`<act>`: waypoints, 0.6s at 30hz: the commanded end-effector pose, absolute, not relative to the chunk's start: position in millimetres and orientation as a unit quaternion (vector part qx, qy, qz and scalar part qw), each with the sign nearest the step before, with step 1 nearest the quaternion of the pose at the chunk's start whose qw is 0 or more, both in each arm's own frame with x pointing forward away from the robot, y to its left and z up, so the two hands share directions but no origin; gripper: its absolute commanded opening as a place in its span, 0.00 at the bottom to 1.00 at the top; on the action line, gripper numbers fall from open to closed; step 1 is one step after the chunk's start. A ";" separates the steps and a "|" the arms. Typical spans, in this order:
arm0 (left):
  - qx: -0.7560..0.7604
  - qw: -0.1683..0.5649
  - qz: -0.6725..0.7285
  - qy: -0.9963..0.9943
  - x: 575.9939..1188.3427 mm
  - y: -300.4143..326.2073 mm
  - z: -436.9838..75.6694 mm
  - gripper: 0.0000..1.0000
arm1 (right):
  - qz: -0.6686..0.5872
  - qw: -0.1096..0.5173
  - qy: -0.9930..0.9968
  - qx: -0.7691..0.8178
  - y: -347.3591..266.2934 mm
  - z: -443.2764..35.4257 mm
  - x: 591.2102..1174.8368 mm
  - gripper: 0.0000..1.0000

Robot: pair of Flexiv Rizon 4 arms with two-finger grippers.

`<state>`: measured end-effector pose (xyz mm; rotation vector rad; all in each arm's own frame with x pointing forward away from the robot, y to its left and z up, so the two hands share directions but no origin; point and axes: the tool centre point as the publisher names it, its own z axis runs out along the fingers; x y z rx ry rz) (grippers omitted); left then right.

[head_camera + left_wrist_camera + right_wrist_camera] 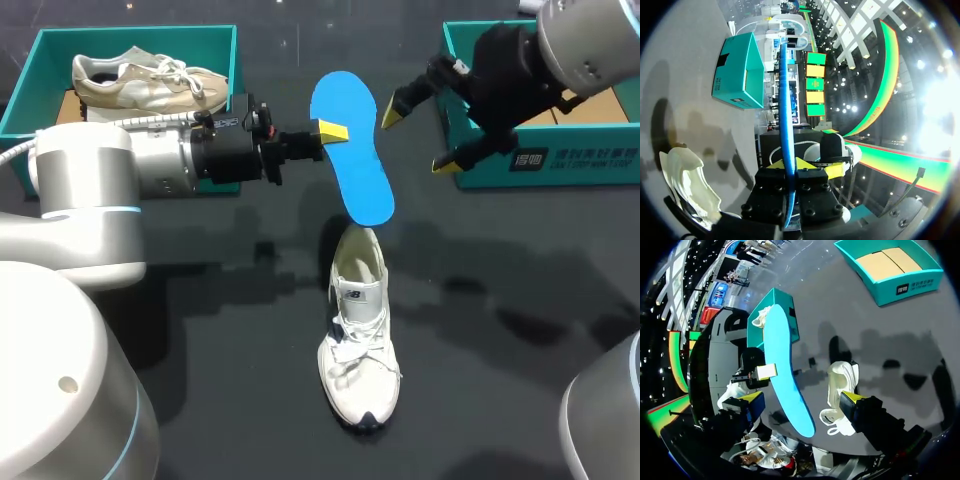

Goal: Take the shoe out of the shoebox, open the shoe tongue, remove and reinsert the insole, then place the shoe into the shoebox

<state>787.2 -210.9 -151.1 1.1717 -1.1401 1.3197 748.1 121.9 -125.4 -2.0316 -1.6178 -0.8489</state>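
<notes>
Pinching the thin, curved blue insole (pixel 352 150) by its edge, left claw (pixel 333 131) holds it off the dark desk (pixel 500 350); right claw (pixel 418 139) gapes wide alongside.

Head cam high behind; wrist cams close, inward; all share insole (pixel 352 150), likely shoe (pixel 360 335).

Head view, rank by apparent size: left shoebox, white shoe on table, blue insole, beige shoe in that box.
1. left shoebox
2. white shoe
3. blue insole, a close call with the white shoe; it is held up nearer the camera, so unsure
4. beige shoe
</notes>
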 end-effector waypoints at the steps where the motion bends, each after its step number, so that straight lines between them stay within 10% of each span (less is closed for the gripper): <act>1: 0.484 0.497 0.544 -0.472 787.1 -210.6 -151.2 0.00 | -0.423 0.304 -0.534 -0.665 117.4 -135.7 749.0 1.00; 18: 0.484 0.497 0.544 -0.472 787.1 -210.6 -151.2 0.00 | -0.465 0.343 -0.485 -0.656 108.0 -149.8 750.2 1.00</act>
